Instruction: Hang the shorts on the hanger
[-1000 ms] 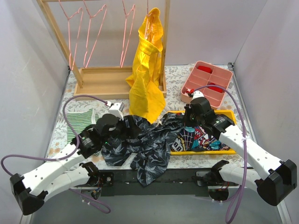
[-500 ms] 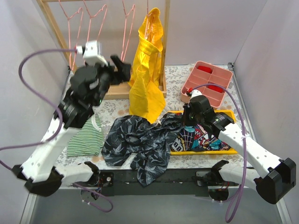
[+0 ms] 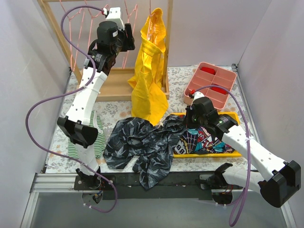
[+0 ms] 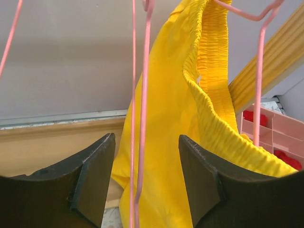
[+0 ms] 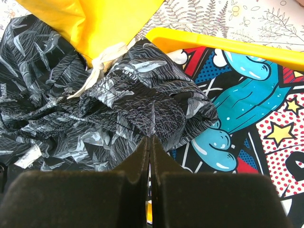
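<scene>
Fingers wide, our left gripper reaches high astride the hanger. Our right gripper sits low over the shorts, fingers together.

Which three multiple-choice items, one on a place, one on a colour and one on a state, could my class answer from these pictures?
1. Where do the shorts lie?
A. In the pink box.
B. Bunched on the table.
C. On a chair.

2. What colour is the garment hanging on the rack?
A. Green.
B. Red.
C. Yellow.

3. How is the left end effector?
A. Open, with a pink hanger wire between its fingers.
B. Shut on the shorts.
C. Shut on nothing.

Answers:
1. B, as the top view shows them heaped in front of the arms' bases.
2. C, as bright yellow cloth hangs from the rack's top.
3. A, as the left wrist view shows the wire in a wide gap.
</scene>
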